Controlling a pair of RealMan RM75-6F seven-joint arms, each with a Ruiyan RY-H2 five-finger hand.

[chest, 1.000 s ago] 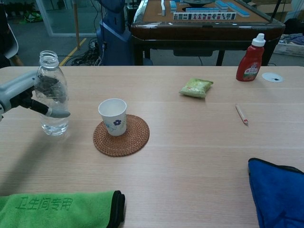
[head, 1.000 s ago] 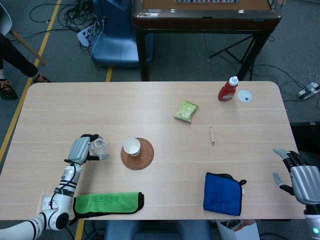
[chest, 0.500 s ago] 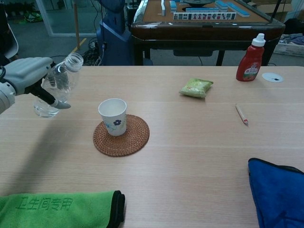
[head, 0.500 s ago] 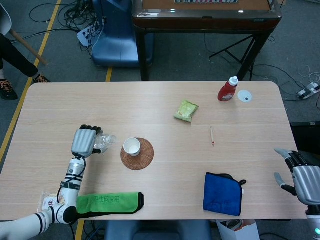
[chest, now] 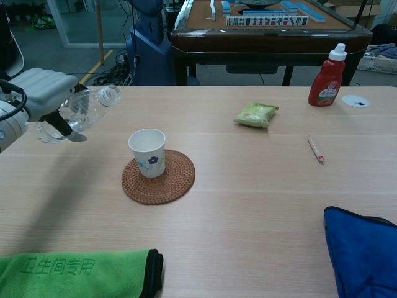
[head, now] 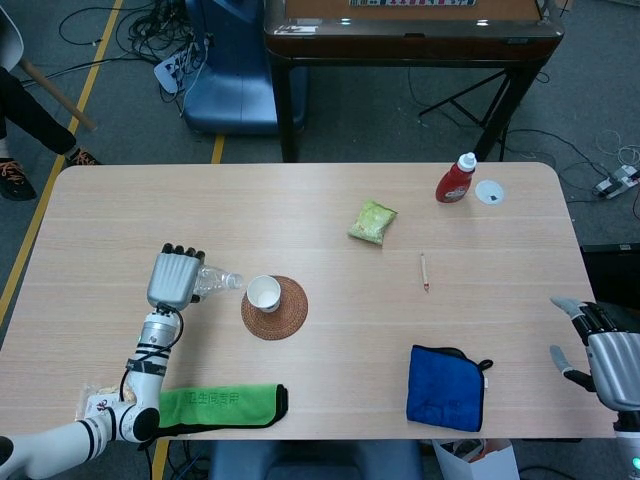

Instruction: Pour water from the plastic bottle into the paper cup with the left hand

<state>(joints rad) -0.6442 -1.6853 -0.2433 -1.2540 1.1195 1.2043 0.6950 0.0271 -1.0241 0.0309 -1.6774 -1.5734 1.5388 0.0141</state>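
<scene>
Left hand [chest: 38,93]: gripped the clear plastic bottle [chest: 84,112], held above the table [head: 310,210] near its left edge and tipped steeply toward the right, the open neck aimed at the paper cup [chest: 147,153] but short of its rim. A little water lay in the bottle's lower end. No stream was visible.

Paper cup: upright on a round woven coaster [chest: 158,176], just right of the bottle's mouth.

Right hand [head: 605,352]: beyond the table's right edge near the front corner, fingers apart, holding nothing.

Green cloth [head: 220,406]: folded along the front edge, left side.

Blue cloth [head: 446,388]: at the front edge, right of centre.

Green snack packet [head: 372,221]: near the table's middle.

Pencil [head: 424,271]: right of the packet.

Red bottle with white cap [head: 456,178]: near the back right corner, beside a white disc [head: 490,192].
</scene>
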